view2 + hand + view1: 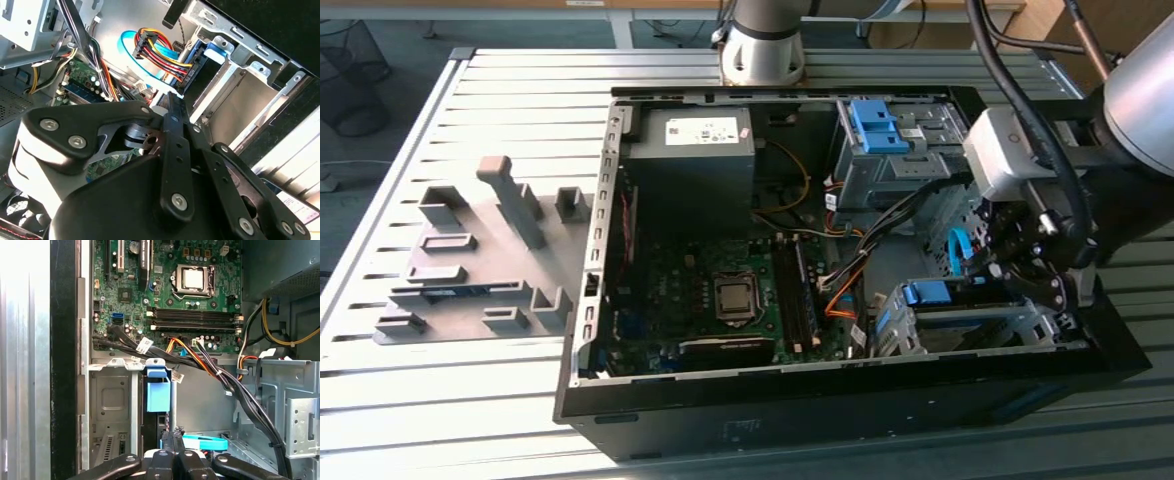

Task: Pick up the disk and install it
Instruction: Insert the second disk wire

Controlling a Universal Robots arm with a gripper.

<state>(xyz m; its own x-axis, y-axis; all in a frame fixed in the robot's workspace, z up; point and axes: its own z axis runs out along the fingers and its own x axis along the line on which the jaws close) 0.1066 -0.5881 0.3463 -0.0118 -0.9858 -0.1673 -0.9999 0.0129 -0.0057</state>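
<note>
The disk sits edge-on in the lower drive cage [970, 322] of the open computer case. Its blue carrier frame [157, 390] shows in the first wrist view and also in the exterior view [938, 292]. My gripper [174, 440] is shut, its two black fingers [186, 460] pressed side by side. The tips are right at the disk's dark end, beside a flat blue cable [205, 443]. I cannot tell whether they touch the disk. In the second wrist view the gripper [169, 102] points at the cage slot, next to a plug with red, yellow and black wires [186, 76].
The motherboard [720, 290] fills the case floor, with a grey power-supply box [694, 150] at the back. An upper drive cage carries a bare blue latch [874, 125]. Black cable bundles [200, 365] cross beside the lower cage. Grey fixtures [474, 260] stand on the slatted table at the exterior view's left.
</note>
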